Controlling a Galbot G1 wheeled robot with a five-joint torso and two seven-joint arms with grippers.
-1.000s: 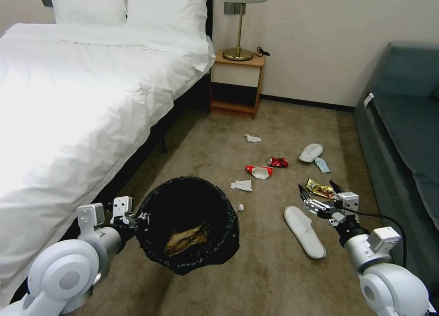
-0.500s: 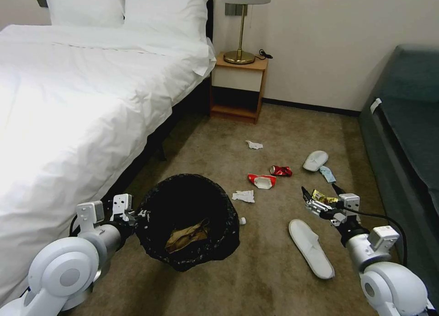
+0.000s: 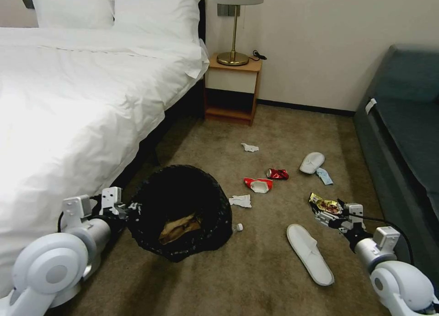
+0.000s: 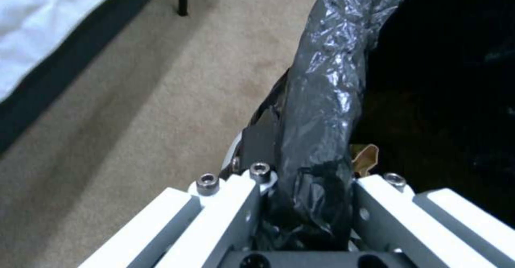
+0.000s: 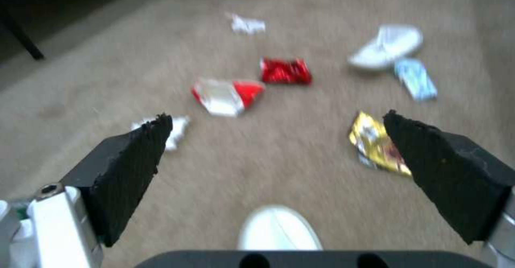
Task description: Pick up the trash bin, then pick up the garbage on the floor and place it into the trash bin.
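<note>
The trash bin [image 3: 183, 201], lined with a glossy black bag, hangs tilted above the carpet with brown paper inside. My left gripper [image 3: 122, 211] is shut on its rim [image 4: 322, 99], which sits pinched between the fingers [image 4: 236, 203]. My right gripper [image 3: 328, 211] is open well above the carpet, still some way from a gold wrapper [image 3: 318, 200] [image 5: 375, 145]. Other garbage lies beyond: a red-white wrapper [image 3: 258, 184] [image 5: 225, 95], a crushed red can [image 3: 277, 174] [image 5: 285, 71], two tissues [image 3: 241, 200] [image 3: 250, 147] and two white slippers [image 3: 309, 253] [image 3: 312, 162].
A white bed [image 3: 68, 101] runs along the left, with a wooden nightstand [image 3: 232, 89] and brass lamp by the back wall. A dark teal sofa [image 3: 402, 137] lines the right. A pale blue packet [image 3: 324, 175] lies by the far slipper, and a small bottle [image 3: 237, 227] beside the bin.
The whole head view has shifted, so the camera moved. My right gripper sits lower and nearer the gold wrapper, still open. The bin stays in my left gripper.
</note>
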